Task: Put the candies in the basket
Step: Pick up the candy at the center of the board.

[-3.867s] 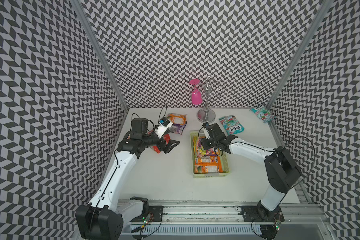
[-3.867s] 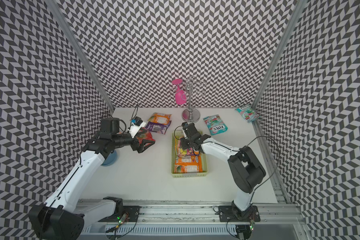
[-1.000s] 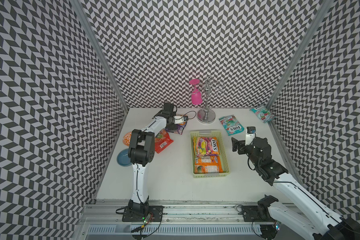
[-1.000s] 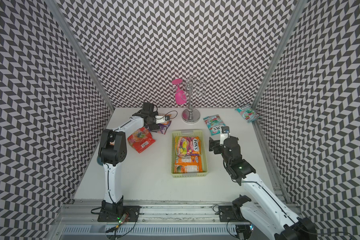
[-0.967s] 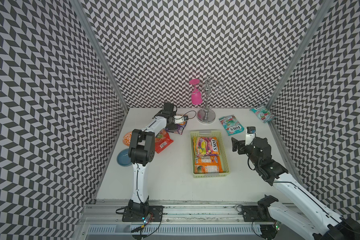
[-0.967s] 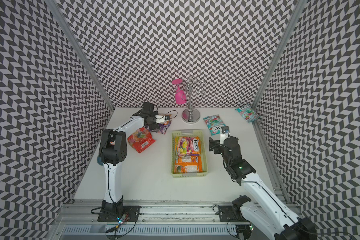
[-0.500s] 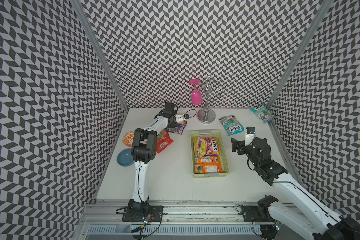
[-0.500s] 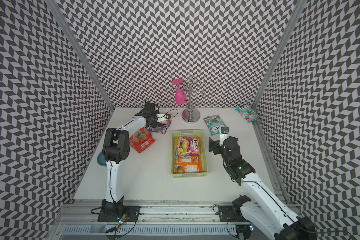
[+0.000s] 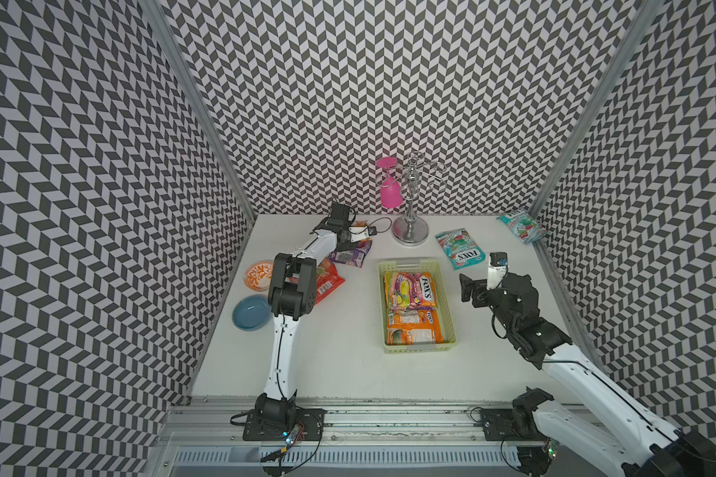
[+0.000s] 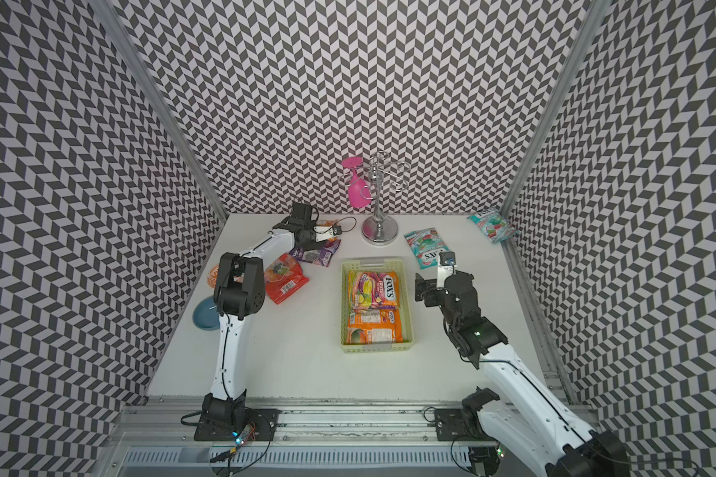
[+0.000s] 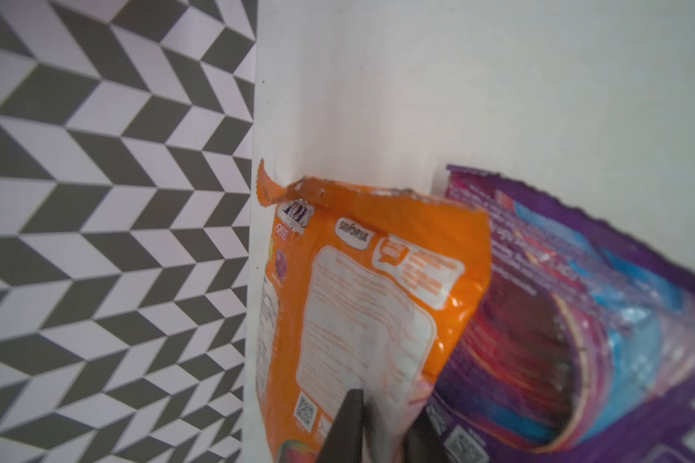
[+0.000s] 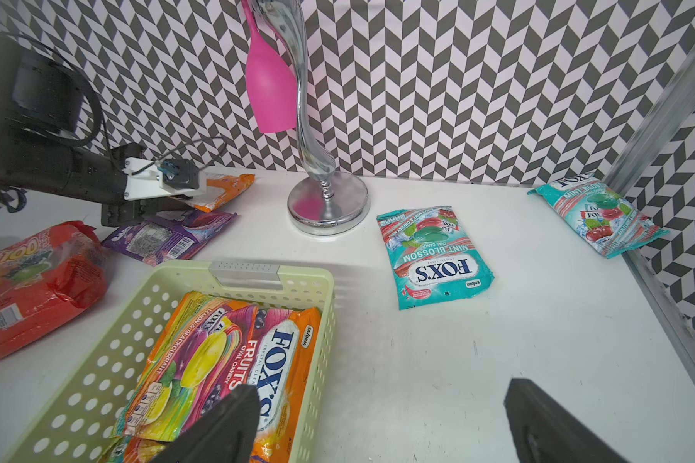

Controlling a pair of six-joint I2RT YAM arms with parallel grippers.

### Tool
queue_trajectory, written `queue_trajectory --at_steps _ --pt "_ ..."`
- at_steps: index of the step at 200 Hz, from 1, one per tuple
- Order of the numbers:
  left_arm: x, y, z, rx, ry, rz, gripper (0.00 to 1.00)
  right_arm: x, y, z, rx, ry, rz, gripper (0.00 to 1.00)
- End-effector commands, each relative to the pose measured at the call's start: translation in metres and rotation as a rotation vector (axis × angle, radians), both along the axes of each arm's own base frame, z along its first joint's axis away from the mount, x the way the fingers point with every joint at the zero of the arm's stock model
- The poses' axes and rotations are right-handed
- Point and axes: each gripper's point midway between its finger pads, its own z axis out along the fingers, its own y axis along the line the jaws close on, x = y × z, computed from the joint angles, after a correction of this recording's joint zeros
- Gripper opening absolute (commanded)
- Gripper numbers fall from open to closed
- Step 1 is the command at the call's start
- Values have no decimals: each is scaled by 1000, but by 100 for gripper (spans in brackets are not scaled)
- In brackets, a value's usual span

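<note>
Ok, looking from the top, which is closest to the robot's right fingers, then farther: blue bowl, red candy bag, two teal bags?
1. Nearer teal bag, just behind the right fingers.
2. Corner teal bag, far right corner.
3. Red bag, left side.
4. Blue bowl, by the left wall.

My count: five loose candy bags [image 9: 459,250], three-plus in one basket [image 9: 408,262]; two bowls [image 9: 251,312], one stand [image 9: 410,236], one glass [image 9: 390,195].

Left arm [image 9: 281,355] and right arm [image 9: 583,378]: white tubular links, bulky black joint housings, thin black cables along the links. Black base plate [image 9: 311,425] on an aluminium rail [image 9: 389,417], small lit LEDs. White wrist camera bracket [image 12: 145,184] with a blue connector. Right gripper [image 12: 374,405]: matte dark grey wedge fingers.
</note>
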Motion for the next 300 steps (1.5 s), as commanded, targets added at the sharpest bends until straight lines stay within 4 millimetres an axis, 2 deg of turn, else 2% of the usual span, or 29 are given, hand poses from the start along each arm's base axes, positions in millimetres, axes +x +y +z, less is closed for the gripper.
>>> queue_trajectory --at_steps 1,5,51,82,112,142,177,194,197,236,271,281,298,300 --pt "-8 -4 36 -55 -33 1 3 3 -2 10 7 -48 -11 99" --pt "-8 -5 42 -59 -43 2 0 4 -1 9 9 -47 -8 99" --pt "-18 -5 94 -102 -130 16 0 3 -1 11 13 -49 -6 99" --pt "-35 -9 131 -114 -165 13 0 2 -1 12 15 -53 -4 99" --pt "-69 -17 169 -143 -168 7 0 2 -2 12 11 -55 -9 99" --pt "-119 -31 195 -213 -104 -31 0 1 4 19 20 -71 28 99" --pt "-185 -58 210 -297 12 -119 0 -8 30 36 35 -113 191 98" --pt "-211 -72 219 -353 68 -149 0 -11 31 47 41 -132 196 98" --pt "-216 -75 221 -365 80 -156 0 -17 45 48 31 -136 294 98" --pt "-275 -111 232 -499 249 -243 0 -51 86 66 6 -179 601 97" --pt "-320 -134 216 -500 349 -327 0 -79 112 73 40 -223 802 95" --pt "-329 -139 209 -489 355 -352 0 -84 118 73 64 -222 839 96" --pt "-343 -146 202 -465 349 -398 0 -79 121 66 65 -217 842 96" --pt "-345 -148 201 -462 348 -404 0 -92 130 67 99 -211 922 96"
